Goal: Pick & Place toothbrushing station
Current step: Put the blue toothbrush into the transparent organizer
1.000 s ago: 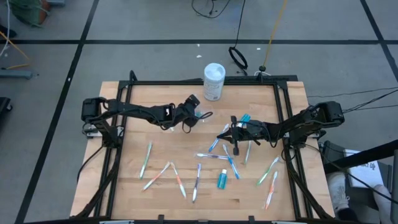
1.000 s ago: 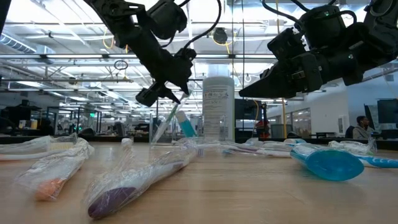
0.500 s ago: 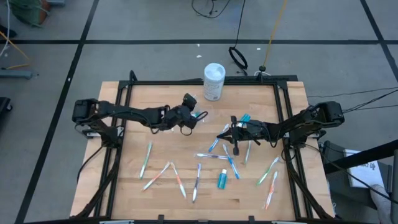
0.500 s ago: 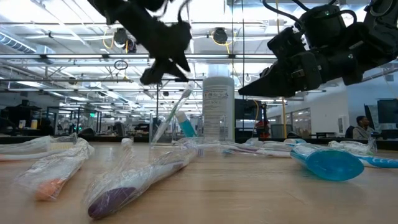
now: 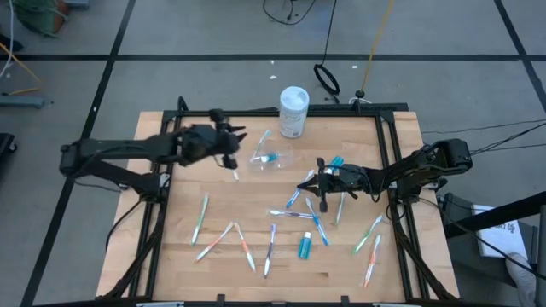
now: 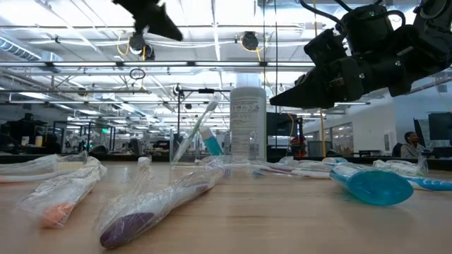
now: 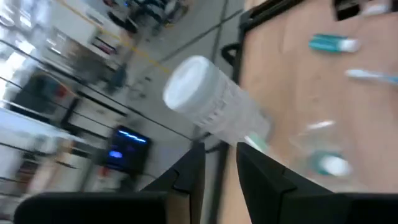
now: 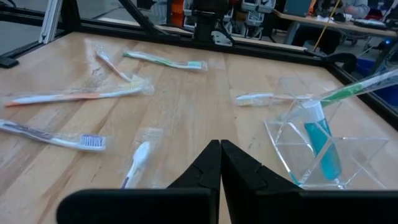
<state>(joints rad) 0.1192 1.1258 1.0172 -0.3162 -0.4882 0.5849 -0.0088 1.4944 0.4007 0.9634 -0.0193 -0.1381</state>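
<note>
Clear cup (image 5: 271,159) stands upright on the table (image 5: 188,256), toward the far edge, just in front of the white tub (image 5: 293,111). Inside it: a teal tube (image 8: 323,149) and a green-handled brush (image 8: 351,90), both leaning against the wall. Nothing grips the cup.

Left gripper (image 5: 235,147) hangs above the table to the left of the cup, clear of it. Its fingers stand a little apart with nothing between them, as the left wrist view shows; that view looks toward the tub and the cup beyond.

Right gripper (image 5: 305,186) hovers over the right-hand middle of the table, fingers pressed together, empty. In the low view it sits well above the boards, right of the tub.

Wrapped brushes lie scattered on the near half of the table: a green one (image 5: 200,219) to the left, an orange one (image 5: 246,247) by it, a purple one (image 5: 270,249) near the middle, another orange one (image 5: 371,261) far right. A second teal tube (image 5: 304,246) lies among them in front of the right gripper. More brushes cluster under and around that gripper.

A person (image 6: 409,144) shows far off in the room behind.
</note>
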